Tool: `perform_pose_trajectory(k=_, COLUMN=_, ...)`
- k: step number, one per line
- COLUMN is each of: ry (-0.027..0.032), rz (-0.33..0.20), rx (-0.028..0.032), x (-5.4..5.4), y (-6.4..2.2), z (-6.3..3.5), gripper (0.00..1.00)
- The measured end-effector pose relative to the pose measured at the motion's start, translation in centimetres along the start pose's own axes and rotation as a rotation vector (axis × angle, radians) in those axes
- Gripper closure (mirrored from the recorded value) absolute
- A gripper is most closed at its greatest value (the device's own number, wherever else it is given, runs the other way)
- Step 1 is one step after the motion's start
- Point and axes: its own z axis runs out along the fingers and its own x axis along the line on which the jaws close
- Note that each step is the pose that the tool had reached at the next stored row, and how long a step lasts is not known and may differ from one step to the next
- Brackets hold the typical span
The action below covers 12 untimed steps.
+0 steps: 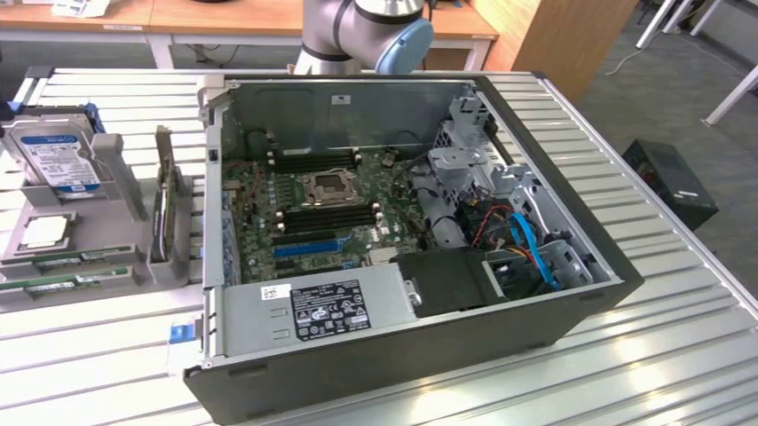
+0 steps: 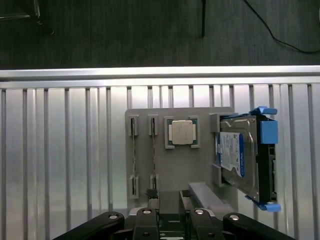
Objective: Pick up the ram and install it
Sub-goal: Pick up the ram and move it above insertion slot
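Claw partly open, empty, by gray tray, ram stick on edge nr claw, cpu & hard drive beside, pc case open

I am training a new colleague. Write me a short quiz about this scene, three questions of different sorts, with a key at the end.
1. How many ram sticks stand in the holder?
2. True or false: the hand holds one of the ram sticks.
3. What stands beside the CPU in the holder, in blue brackets? A) fan B) hard drive C) battery

Key
1. Two.
2. False: the hand is open and empty.
3. B.
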Motion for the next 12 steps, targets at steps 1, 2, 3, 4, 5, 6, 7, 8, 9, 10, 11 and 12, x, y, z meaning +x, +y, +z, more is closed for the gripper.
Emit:
perform_pose_trajectory(k=1, ry=0.0001, rz=0.0, rx=-0.0001, x=0.07, y=0.0, z=-0.01, gripper=0.7)
perform_pose_trajectory(k=2, ry=0.0001, rz=0.0, rx=0.0, x=0.14, y=0.0, z=-0.01, gripper=0.7)
perform_pose_trajectory(k=3, ry=0.0001, rz=0.0, rx=0.0, x=0.21, y=-0.01, z=-0.01, gripper=0.7)
perform_pose_trajectory(k=4, ry=0.0001, rz=0.0, rx=0.0, x=0.28, y=-0.01, z=-0.01, gripper=0.7)
perform_pose_trajectory(k=5, ry=0.0, rz=0.0, rx=0.0, x=0.34, y=-0.01, z=-0.01, gripper=0.7)
perform_pose_trajectory(k=6, ry=0.0001, rz=0.0, rx=0.0, x=0.35, y=-0.01, z=-0.01, gripper=0.7)
perform_pose_trajectory(k=7, ry=0.0, rz=0.0, rx=0.0, x=0.35, y=-0.01, z=-0.01, gripper=0.7)
perform_pose_trajectory(k=8, ry=0.0, rz=0.0, rx=0.0, x=0.35, y=-0.01, z=-0.01, gripper=0.7)
perform_pose_trajectory(k=9, ry=0.0, rz=0.0, rx=0.0, x=0.35, y=-0.01, z=-0.01, gripper=0.7)
perform_pose_trajectory(k=10, ry=0.0, rz=0.0, rx=0.0, x=0.36, y=-0.01, z=-0.01, gripper=0.7)
perform_pose_trajectory(k=11, ry=0.0, rz=0.0, rx=0.0, x=0.36, y=-0.01, z=0.02, gripper=0.7)
perform_pose_trajectory(k=12, ry=0.0, rz=0.0, rx=0.0, x=0.36, y=-0.01, z=0.07, gripper=0.7)
